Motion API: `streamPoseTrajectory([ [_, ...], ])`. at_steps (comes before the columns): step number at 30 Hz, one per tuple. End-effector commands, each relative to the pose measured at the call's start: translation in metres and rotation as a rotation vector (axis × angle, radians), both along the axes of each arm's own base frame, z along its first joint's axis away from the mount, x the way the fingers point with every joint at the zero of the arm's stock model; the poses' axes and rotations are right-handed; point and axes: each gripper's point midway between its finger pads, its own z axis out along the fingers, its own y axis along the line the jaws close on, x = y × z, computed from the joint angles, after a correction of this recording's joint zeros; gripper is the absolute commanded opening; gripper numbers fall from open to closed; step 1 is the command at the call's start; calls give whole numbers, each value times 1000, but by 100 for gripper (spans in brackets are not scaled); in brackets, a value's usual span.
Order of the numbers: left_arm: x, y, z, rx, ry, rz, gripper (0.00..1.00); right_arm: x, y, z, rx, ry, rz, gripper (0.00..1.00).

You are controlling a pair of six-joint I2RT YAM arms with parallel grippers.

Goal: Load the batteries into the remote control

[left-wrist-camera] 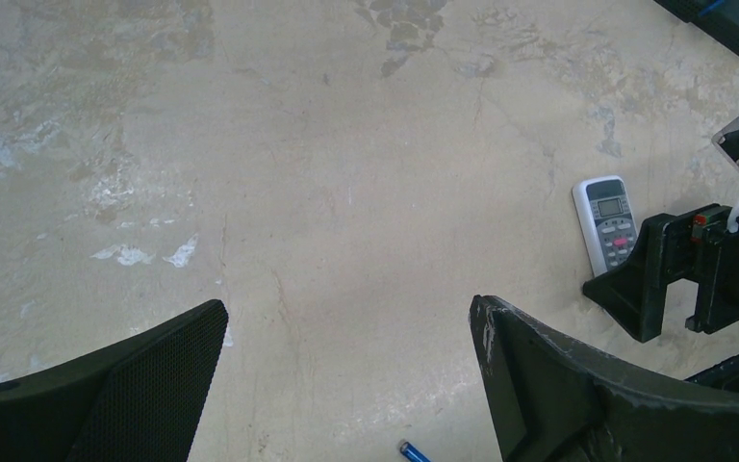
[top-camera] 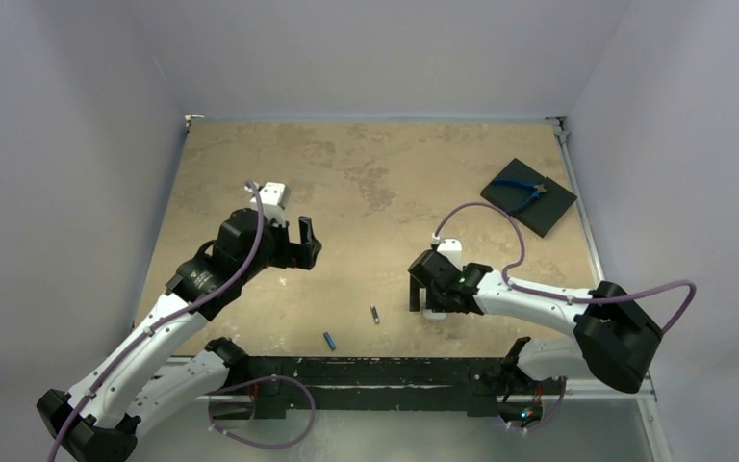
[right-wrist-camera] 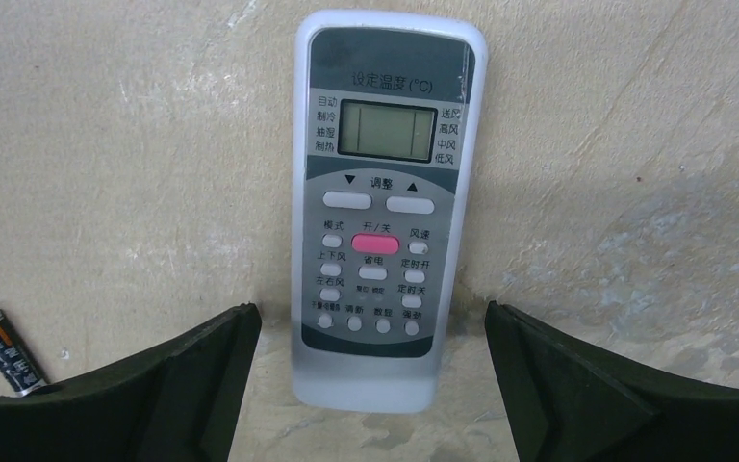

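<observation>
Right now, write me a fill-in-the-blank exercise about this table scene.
The remote control lies with its buttons facing ___.
The pliers rest on a black ___.
The battery nearest the arms' bases is coloured ___.
The left pincer and right pincer both stand ___.
Missing words: up; pad; blue; open.

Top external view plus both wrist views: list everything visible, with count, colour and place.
remote control: one, white with grey face, buttons up, on the table's near right
blue battery: one, blue, near the front edge, between the arms
dark battery: one, dark grey-black, just beyond the blue one, left of the remote
pad: one, black, far right corner
pliers: one, blue handles, on the pad
table: one, mottled beige
left gripper: one, black, open, over bare table
right gripper: one, black, open, fingers either side of the remote
</observation>
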Motion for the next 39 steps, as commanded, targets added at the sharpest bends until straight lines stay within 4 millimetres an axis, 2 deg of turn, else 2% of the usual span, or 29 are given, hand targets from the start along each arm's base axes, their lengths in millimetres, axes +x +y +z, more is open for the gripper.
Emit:
streamPoseTrajectory([
  [1,0,0,7,-6,-32,-11,99,8,4,6,-7,-37,-45,99],
  [8,-1,0,9,-12,-37,-11,99,8,2,5,-28,-46,-73,98],
  [21,-1,1,10,-19,-41,-7,99,3,2,0,-11,-35,-82,82],
  [26,-1,1,10,-19,-40,-4,99,1,1,-1,3,-33,-80,71],
  [31,-1,1,10,-19,-40,-2,99,0,2,1,18,-35,-80,58],
  [39,-1,1,8,-17,-34,0,99,-2,9,10,72,-41,-54,13],
])
